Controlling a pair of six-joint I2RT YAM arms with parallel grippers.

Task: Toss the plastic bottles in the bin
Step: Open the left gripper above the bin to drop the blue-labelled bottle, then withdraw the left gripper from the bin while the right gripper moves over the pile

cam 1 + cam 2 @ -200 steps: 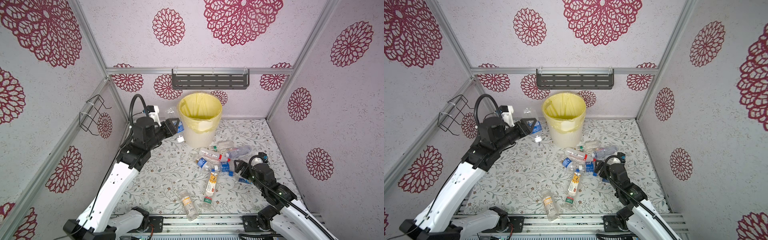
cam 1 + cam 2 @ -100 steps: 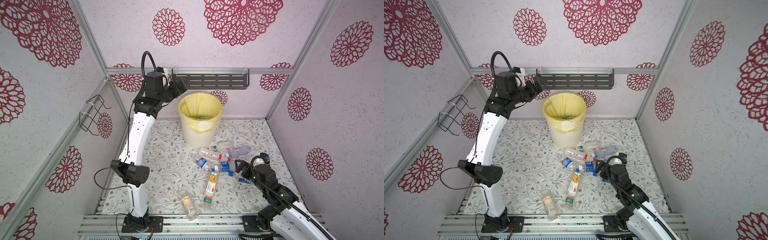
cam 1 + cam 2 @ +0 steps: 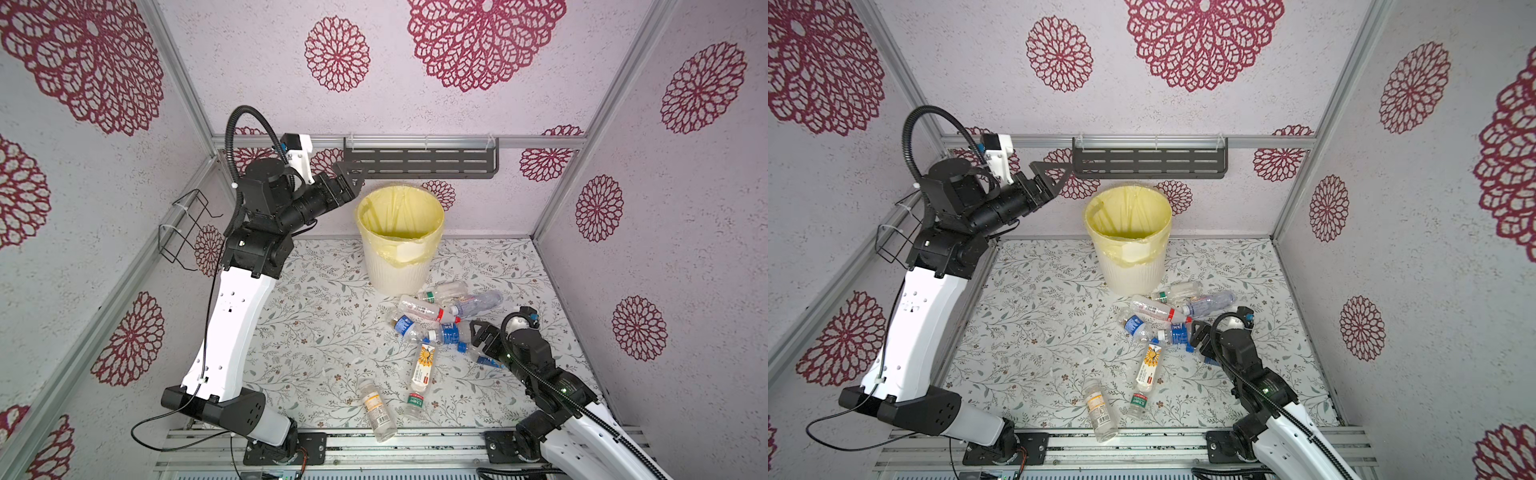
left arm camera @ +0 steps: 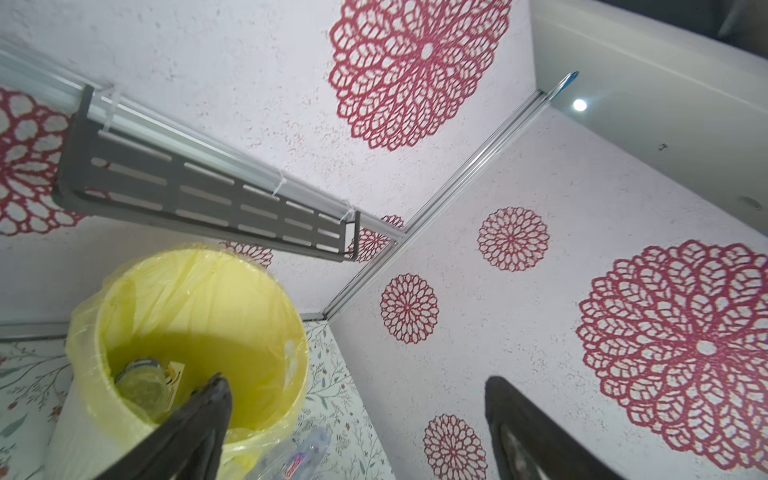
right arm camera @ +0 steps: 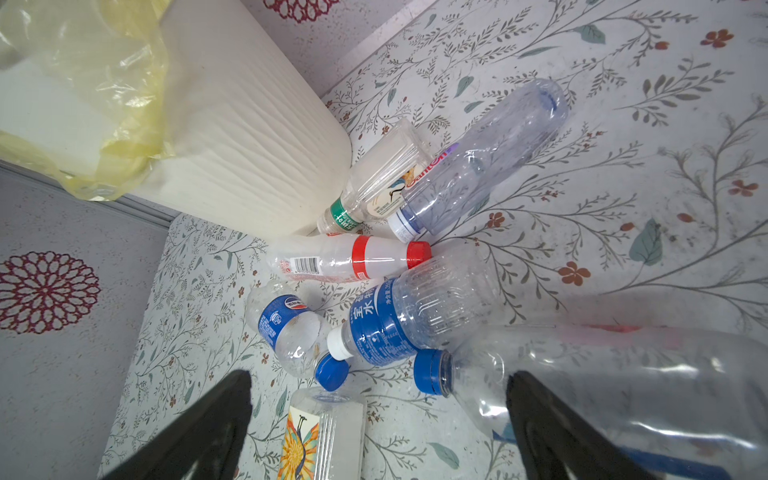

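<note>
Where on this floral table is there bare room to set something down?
Free: the table patch between the left arm and the bottles, left of the bin. Crowded: bottles packed from the bin's base to the right gripper.

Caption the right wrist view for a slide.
Open right tool poised over plastic bottles lying beside the bin.

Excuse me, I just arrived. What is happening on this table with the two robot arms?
A two-armed robot is clearing plastic bottles into the yellow-lined bin. The left gripper is raised beside the bin's rim, open and empty; at least one bottle lies inside. The right gripper is open, low over the pile of bottles on the floral table next to the bin, holding nothing.
</note>
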